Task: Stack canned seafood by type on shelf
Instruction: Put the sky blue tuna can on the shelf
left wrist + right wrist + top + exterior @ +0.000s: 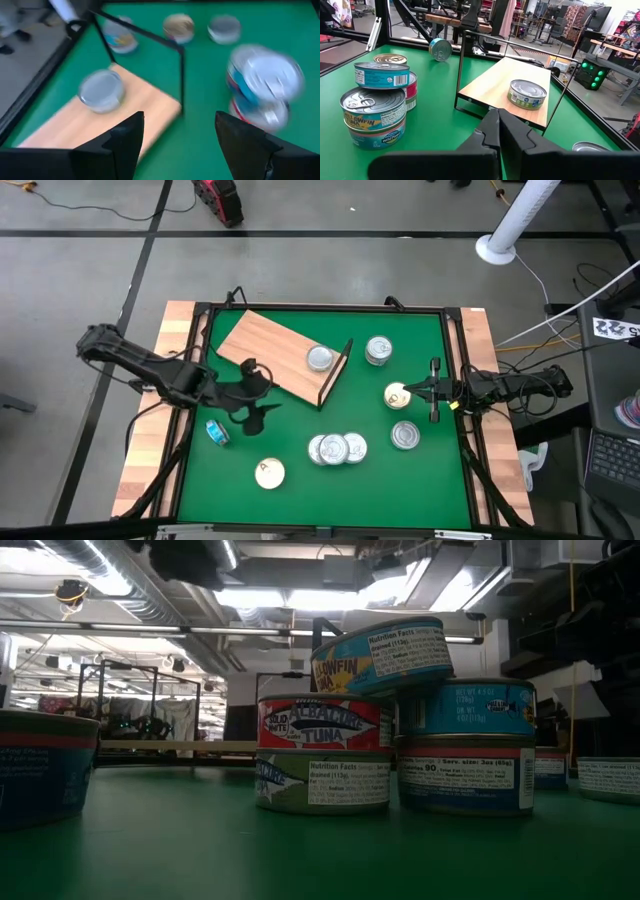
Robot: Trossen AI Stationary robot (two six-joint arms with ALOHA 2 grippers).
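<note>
The shelf [275, 352] is a light-brown board with a black wire frame end [336, 375], lying on the green mat. One silver tin [320, 359] sits on the board near that frame. More tins stand on the mat: a stacked cluster [337, 448], a cream-topped one [269, 473], a blue one on its side [218, 432], and three on the right [378, 350], [398, 395], [405, 435]. My left gripper [262, 392] is open at the board's near edge; its wrist view shows the board [100, 125] between its fingers. My right gripper [418, 390] is shut beside the cream-topped tin on the right, pointing at the shelf [510, 82].
A black frame [455, 315] borders the mat. In the low view the clustered tins are stacked in two columns [320, 755], [465, 745], with a tilted tin [385, 655] on top. Tins stand between the shelf and the near edge.
</note>
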